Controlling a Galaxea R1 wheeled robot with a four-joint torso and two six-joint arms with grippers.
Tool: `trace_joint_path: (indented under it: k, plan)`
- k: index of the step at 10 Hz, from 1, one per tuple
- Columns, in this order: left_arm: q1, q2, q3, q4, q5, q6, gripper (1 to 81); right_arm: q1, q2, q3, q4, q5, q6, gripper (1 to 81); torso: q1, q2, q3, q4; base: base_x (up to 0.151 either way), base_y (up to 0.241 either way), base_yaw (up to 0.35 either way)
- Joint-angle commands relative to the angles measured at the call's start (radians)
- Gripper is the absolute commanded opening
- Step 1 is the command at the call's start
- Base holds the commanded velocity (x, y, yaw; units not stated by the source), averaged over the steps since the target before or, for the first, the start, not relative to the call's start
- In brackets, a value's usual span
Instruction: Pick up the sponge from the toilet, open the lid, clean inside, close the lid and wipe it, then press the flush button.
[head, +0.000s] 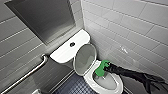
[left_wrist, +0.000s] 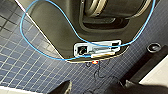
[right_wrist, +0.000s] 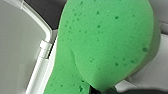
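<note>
My right end effector (head: 107, 66) is clenched on the sponge (head: 100, 70), lower right of centre, at the bowl rim of the toilet (head: 67, 52). The lid (head: 85, 59) stands open just left of it. The left end effector (left_wrist: 96, 88) is open and empty.

Risks as I judge them: the soft sponge could fold and slip into the bowl, or my arm could knock the lid down. The ceramic looks glossy and slick.

The stall is tight, with a tiled wall (head: 130, 27) at right, a grab bar (head: 30, 73) lower left and a dark tiled floor (head: 75, 88).
</note>
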Motion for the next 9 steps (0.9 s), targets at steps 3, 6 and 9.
trace_joint_path:
  k: [3, 6, 9]
  plan:
    - [0.046, 0.003, 0.003, 0.002, 0.087, 0.003, 81.1, 0.041, -0.236, 0.287, -0.004, 0.059, 0.070, 1.0, 0.000, 0.000, 0.000, 0.000, 0.000, 0.000, 0.000]
    - [0.046, 0.004, 0.003, 0.003, 0.087, 0.003, 81.1, -0.011, -0.335, 0.404, -0.004, 0.067, 0.071, 1.0, 0.000, 0.000, 0.000, 0.000, 0.000, 0.000, 0.000]
    - [0.049, 0.004, 0.003, 0.003, 0.086, 0.003, 81.1, -0.066, -0.375, 0.436, 0.011, 0.083, 0.072, 1.0, 0.000, 0.000, 0.000, 0.000, 0.000, 0.000, 0.000]
